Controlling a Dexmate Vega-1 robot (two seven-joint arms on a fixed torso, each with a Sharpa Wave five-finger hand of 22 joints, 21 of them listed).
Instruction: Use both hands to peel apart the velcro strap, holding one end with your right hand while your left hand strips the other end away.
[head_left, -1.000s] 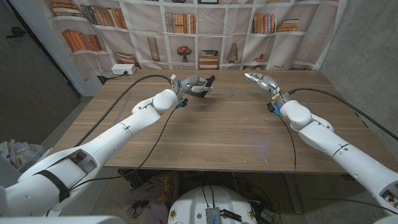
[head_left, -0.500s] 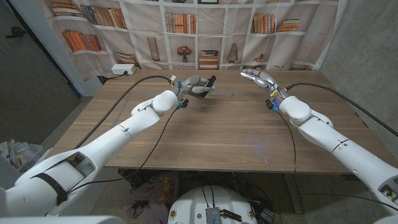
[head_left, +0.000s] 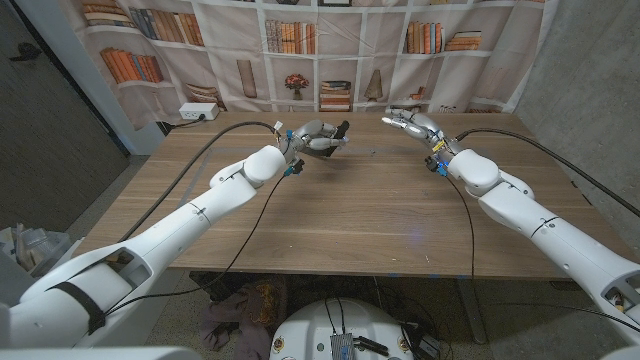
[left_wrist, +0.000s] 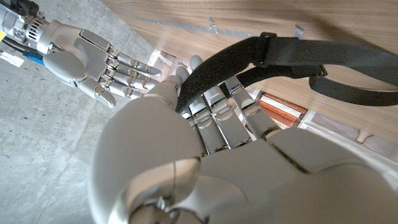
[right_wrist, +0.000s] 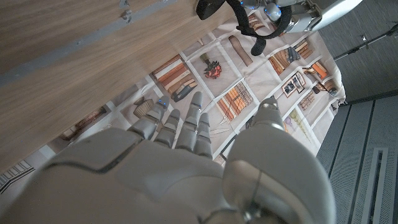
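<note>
My left hand (head_left: 312, 137) grips black velcro strap (left_wrist: 292, 59), band across fingers (left_wrist: 214, 106); right hand (head_left: 408, 121) empty, fingers spread, apart from strap.

The left hand (left_wrist: 205, 124) grips the black strap (left_wrist: 292, 56); the right hand (left_wrist: 93, 62) reaches near, fingers spread.

You have the strap (head_left: 330, 139) in your left hand (head_left: 312, 137), above the table's (head_left: 350, 215) far middle. Your right hand (head_left: 410, 122) hangs to its right, apart from it, empty. A bookshelf backdrop (head_left: 330, 50) stands behind the table.
</note>
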